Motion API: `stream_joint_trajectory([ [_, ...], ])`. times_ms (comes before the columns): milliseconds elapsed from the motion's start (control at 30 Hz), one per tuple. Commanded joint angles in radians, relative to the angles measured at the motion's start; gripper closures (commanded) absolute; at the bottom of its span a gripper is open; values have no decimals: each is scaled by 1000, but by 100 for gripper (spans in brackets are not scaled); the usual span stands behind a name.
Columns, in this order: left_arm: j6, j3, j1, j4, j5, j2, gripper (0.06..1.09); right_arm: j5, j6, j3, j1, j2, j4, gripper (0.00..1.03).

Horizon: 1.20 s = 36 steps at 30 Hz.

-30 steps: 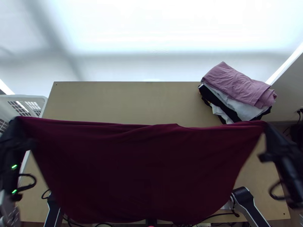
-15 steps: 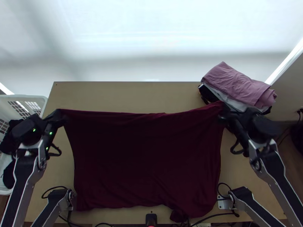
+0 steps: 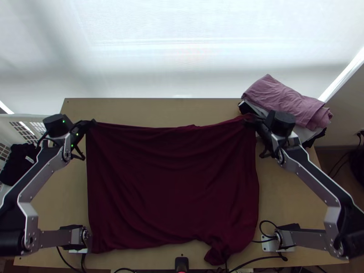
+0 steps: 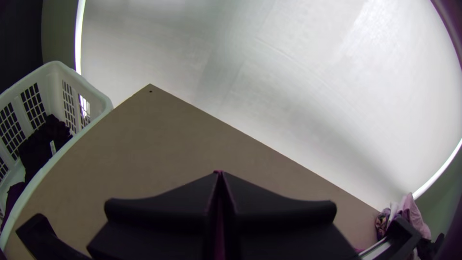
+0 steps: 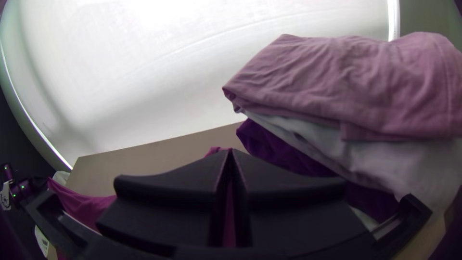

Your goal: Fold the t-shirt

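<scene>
The dark red t-shirt (image 3: pixel 173 182) is held spread over the middle of the table in the top view, its far edge in the air, drawn nearly straight between the grippers and its near right part bunched. At its far left corner is my left gripper (image 3: pixel 91 123); at the far right corner, my right gripper (image 3: pixel 250 120). In the left wrist view the left gripper (image 4: pixel 219 174) is shut, with a sliver of red cloth between its fingers. The right wrist view has the right gripper (image 5: pixel 230 151) shut on red cloth too, beside the pile.
A pile of folded clothes (image 3: pixel 291 107), pink on top, stands at the table's far right, close by the right gripper. The white basket (image 3: pixel 34 119) with dark clothes is beyond the left edge. Bare table (image 3: pixel 150 109) stretches past the shirt's far edge.
Both grippers have come inward and toward the far side with the shirt's corners. The shirt, earlier held up large before the camera, has come down toward the table, its far edge still held up.
</scene>
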Motion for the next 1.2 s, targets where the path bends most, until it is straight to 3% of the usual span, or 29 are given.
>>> stream_joint_trajectory([
  [0, -30, 109, 31, 22, 0, 110, 105, 2, 11, 131, -10, 104, 20, 100],
  [433, -73, 494, 52, -83, -2, 441, 105, 5, 10, 470, 1, 358, -46, 100],
  [667, -101, 579, 29, -110, -3, 490, 105, 53, 2, 584, 22, 450, -45, 100],
  [700, -109, 583, 28, -115, -2, 489, 105, 53, 2, 587, 24, 453, -45, 100],
  [733, -115, 585, 26, -120, -2, 484, 104, 54, 2, 587, 25, 452, -43, 91],
  [800, -133, 583, 25, -127, -2, 466, 85, 56, 2, 587, 24, 447, -46, 52],
  [867, -133, 583, 19, -133, -2, 441, 50, 57, 1, 587, 22, 438, -57, 19],
  [933, -130, 591, 16, -132, 0, 420, 14, 59, -4, 585, 22, 406, -71, 14],
  [1067, -130, 610, 22, -153, -2, 369, 10, 68, -2, 548, 30, 289, -100, 6],
  [1167, -133, 608, 29, -190, -2, 309, 10, 68, 11, 536, 41, 179, -195, 6],
])
